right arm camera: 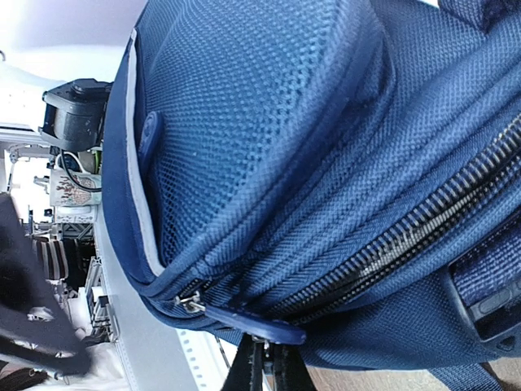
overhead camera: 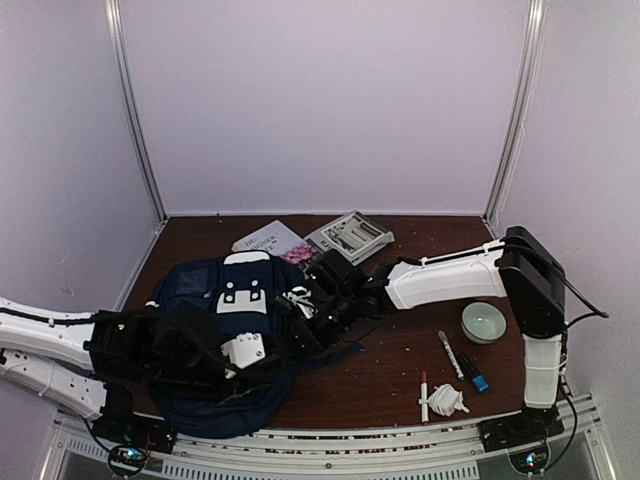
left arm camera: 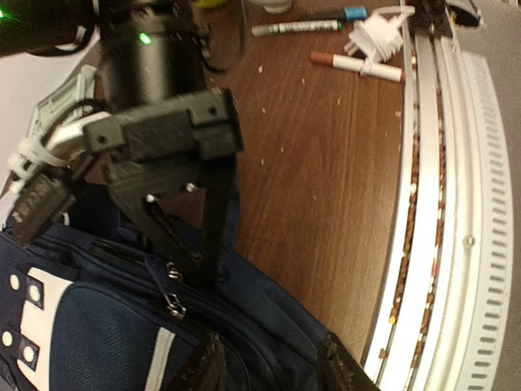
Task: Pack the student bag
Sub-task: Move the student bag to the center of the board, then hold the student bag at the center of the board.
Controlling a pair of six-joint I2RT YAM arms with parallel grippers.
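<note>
At the student bag's (overhead camera: 190, 285) right-hand zip: right gripper (right arm camera: 262, 364) clamped tight, pinching the zip pull tab (right arm camera: 252, 327).
Bag: lying on the table (left arm camera: 326, 163), zip teeth look closed.
Left gripper (left arm camera: 269, 371): at the bag's near edge, fingers partly apart with fabric between them. Can't tell if it bites.
Slip risk: tab pops out of the pinch if the pull goes off the zip line.
Drag risk: with a loose left hold, the whole bag slides instead of unzipping.
Knock risk: books (overhead camera: 270, 240) just behind the bag.
</note>
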